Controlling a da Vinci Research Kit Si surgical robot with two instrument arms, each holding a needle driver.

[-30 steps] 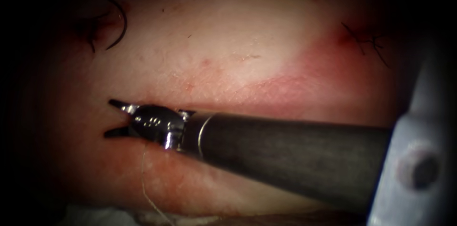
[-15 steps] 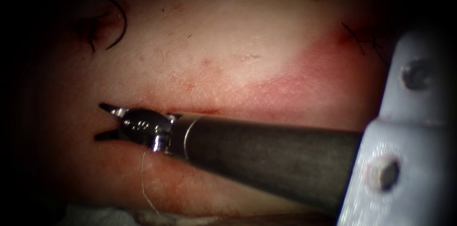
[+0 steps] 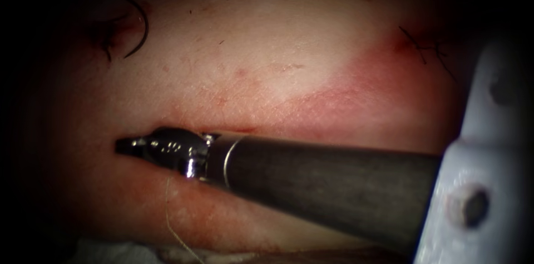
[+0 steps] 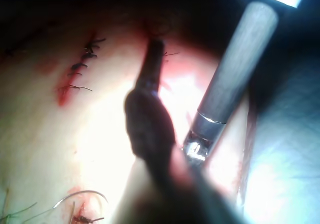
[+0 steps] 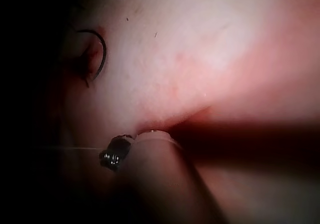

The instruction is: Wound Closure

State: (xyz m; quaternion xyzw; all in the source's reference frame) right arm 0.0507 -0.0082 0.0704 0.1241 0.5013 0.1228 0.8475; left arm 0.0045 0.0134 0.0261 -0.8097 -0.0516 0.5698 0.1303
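My right tool is lying along the cut, jaws closed and holding nothing; the needle is resting on the tissue, well up-left of my tip.

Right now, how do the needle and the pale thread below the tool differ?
The needle is a dark arc lying upper left, above the cut; the thread is pale, nearly straight, below the cut. Whether the needle enters the tissue is unclear. Shared: the right tool, jaws shut, holds neither.
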